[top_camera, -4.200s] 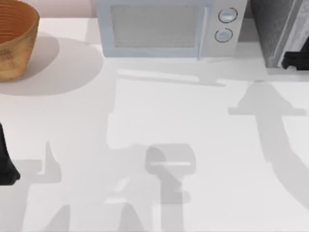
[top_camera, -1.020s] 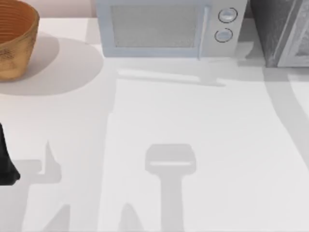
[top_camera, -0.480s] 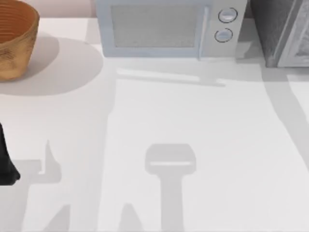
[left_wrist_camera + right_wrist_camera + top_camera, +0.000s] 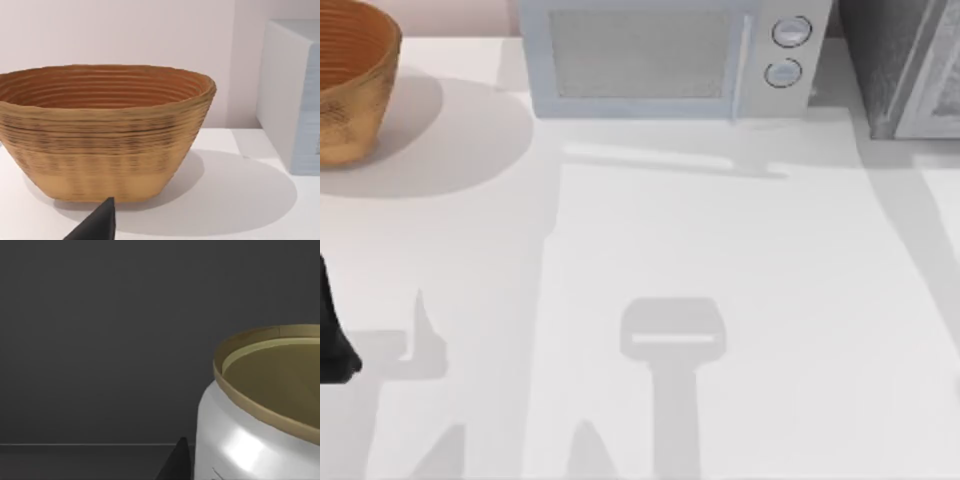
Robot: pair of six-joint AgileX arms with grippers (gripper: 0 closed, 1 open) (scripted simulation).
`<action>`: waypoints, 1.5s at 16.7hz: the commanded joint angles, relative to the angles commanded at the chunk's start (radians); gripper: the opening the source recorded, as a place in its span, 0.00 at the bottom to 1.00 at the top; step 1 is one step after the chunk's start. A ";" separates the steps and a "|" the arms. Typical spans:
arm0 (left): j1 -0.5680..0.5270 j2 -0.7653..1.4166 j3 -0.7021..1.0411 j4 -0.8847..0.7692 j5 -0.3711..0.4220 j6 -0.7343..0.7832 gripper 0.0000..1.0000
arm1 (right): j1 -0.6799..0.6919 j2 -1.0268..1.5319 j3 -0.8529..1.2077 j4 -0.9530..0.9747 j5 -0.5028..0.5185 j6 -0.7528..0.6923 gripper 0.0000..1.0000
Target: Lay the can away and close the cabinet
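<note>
At the near left edge of the white surface (image 4: 720,250), my left arm's dark body sits parked; its hand (image 4: 97,225) shows as one black fingertip in the left wrist view, so I cannot tell whether the fingers are apart or together. Beyond that tip stands a woven basket (image 4: 102,130), at the far left corner of the surface. Close before the right wrist camera rises the can (image 4: 260,410), white with a dull gold top, against the cabinet's (image 4: 900,65) dark interior, a black fingertip of the right hand (image 4: 177,462) beside it; its grip I cannot tell. Farthest back stands the microwave (image 4: 665,55).
</note>
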 joint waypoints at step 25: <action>0.000 0.000 0.000 0.000 0.000 0.000 1.00 | -0.068 0.595 0.771 -0.212 -0.058 -0.002 0.15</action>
